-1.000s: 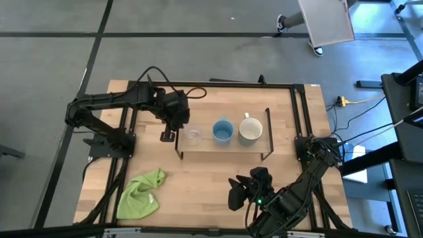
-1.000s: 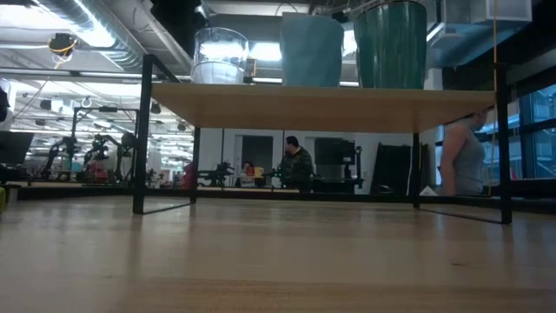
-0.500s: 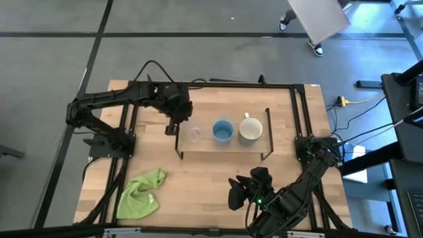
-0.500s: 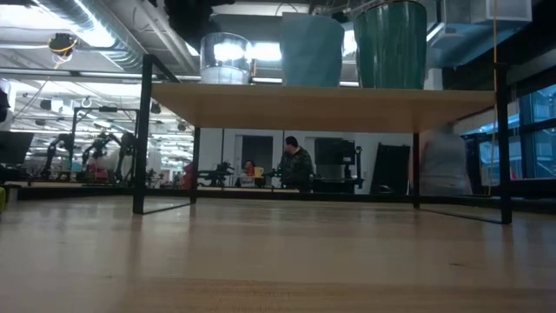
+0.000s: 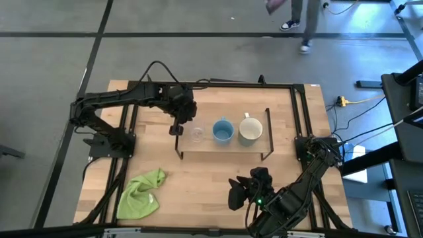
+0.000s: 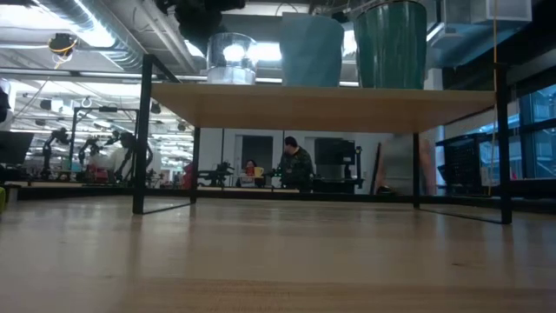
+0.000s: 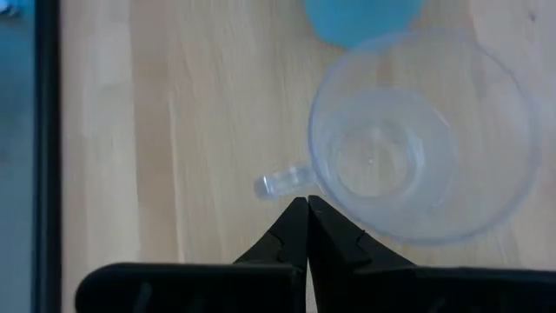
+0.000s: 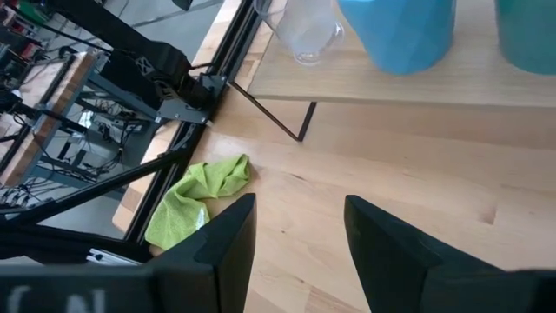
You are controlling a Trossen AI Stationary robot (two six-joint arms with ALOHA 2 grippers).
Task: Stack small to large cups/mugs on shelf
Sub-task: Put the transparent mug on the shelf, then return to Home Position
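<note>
Standing in a row on the low light-wood shelf (image 5: 205, 147): small clear glass cup (image 5: 195, 135), light-blue mug (image 5: 223, 131), green mug (image 5: 250, 129). Left tool (image 5: 176, 129) pinched closed beside the glass; right tool (image 5: 235, 196) partly open, empty, at the surface's near edge.

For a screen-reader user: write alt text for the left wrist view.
Looking down on a clear glass cup standing on the wooden shelf, its small handle pointing toward the left gripper, whose dark fingers are shut just short of it. A blue mug's rim shows beyond the cup.

Both arms are matte black, jointed links. A black cable loops over the left arm (image 5: 132, 99). The right tool (image 8: 295, 239) ends in two flat, dark tapered fingers.
</note>
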